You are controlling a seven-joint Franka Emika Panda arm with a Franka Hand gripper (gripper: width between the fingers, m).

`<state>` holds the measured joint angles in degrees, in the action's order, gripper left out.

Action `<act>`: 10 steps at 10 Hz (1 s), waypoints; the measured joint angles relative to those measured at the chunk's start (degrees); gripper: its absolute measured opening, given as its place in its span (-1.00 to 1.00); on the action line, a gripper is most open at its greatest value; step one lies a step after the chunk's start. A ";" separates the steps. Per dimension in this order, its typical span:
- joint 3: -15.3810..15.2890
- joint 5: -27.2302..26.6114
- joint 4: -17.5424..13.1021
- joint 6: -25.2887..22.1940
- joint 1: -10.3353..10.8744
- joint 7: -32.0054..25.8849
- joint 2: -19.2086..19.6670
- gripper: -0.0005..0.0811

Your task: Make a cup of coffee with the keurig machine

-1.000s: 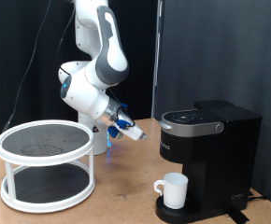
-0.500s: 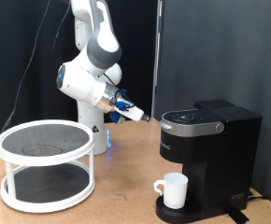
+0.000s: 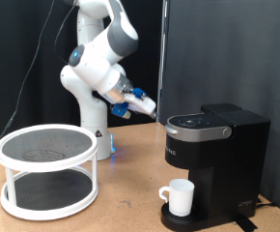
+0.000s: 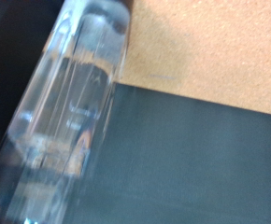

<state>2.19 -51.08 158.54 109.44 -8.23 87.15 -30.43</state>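
One gripper (image 3: 146,104), its opening unclear, hovers above one keurig machine (image 3: 212,159) with one cup (image 3: 180,196) under it.

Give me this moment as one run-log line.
gripper: raised above and to the exterior view's left of the keurig machine, lid down | cup: on the drip tray | wrist view: blurred clear cylinder

Black curtain (image 3: 24,58) bkgd, tan wood table (image 3: 121,208)
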 joint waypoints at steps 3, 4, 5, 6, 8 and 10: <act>0.28 0.02 -1.32 -3.79 -0.06 3.21 -5.40 0.81; 0.51 0.02 -1.94 -5.12 -0.07 5.14 -6.54 0.81; 0.81 0.02 -2.46 -6.37 -0.07 6.77 -7.25 0.81; 0.96 0.03 -2.76 -7.19 -0.08 7.74 -7.64 0.81; 1.01 0.02 -2.83 -7.64 -0.11 8.04 -7.71 0.81; 1.00 -3.75 -3.24 -7.17 0.08 7.20 -7.67 0.81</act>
<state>3.19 -54.83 155.30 102.27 -8.15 94.35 -38.09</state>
